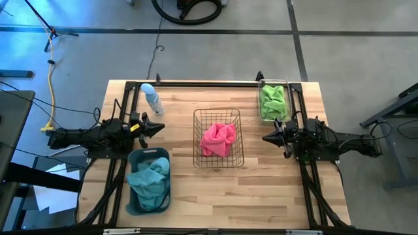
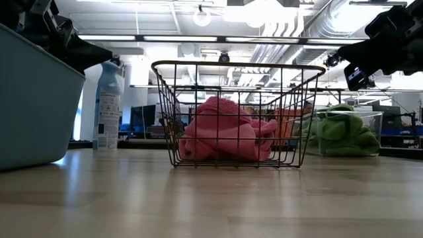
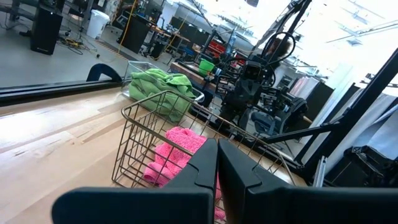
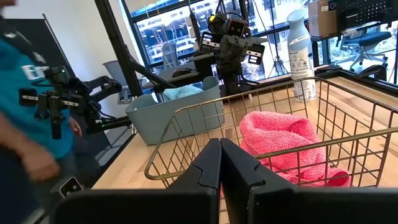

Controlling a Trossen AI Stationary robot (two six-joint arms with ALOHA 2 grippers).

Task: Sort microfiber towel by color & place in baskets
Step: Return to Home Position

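Left pincer (image 1: 159,126) and right pincer (image 1: 266,138) pinched together, empty | wire basket (image 1: 217,111) between them holds pink towel (image 1: 217,139) | parked, sorting looks done

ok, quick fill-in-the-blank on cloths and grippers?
1. The cloth in the wire basket is ____.
2. The green cloths lie in the ____ plastic bin.
3. The left gripper and right gripper are both ____, holding nothing.
4. The spray bottle and grey-blue tub sit on the ____ arm's side.
Missing: pink; clear; shut; left.
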